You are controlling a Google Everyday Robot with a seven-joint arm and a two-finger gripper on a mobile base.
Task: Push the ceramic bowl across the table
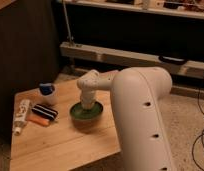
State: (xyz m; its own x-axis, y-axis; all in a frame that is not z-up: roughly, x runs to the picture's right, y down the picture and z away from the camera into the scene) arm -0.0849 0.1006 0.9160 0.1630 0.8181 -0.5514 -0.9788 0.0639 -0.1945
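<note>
One arm | tool (88, 105) lowered into green ceramic bowl (76, 113) | tool grip: cannot tell | bowl near middle of wooden worktop (65, 145), right of blue-topped white cup (47, 93)

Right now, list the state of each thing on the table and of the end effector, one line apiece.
Glossy green round ceramic bowl: tilted, end effector inside it.
End effector: down inside the bowl.
Small white cup with blue top: upright, apart from the bowl.
White tube: lying flat at far left.
Light wooden plank table: level, carrying them all.
</note>
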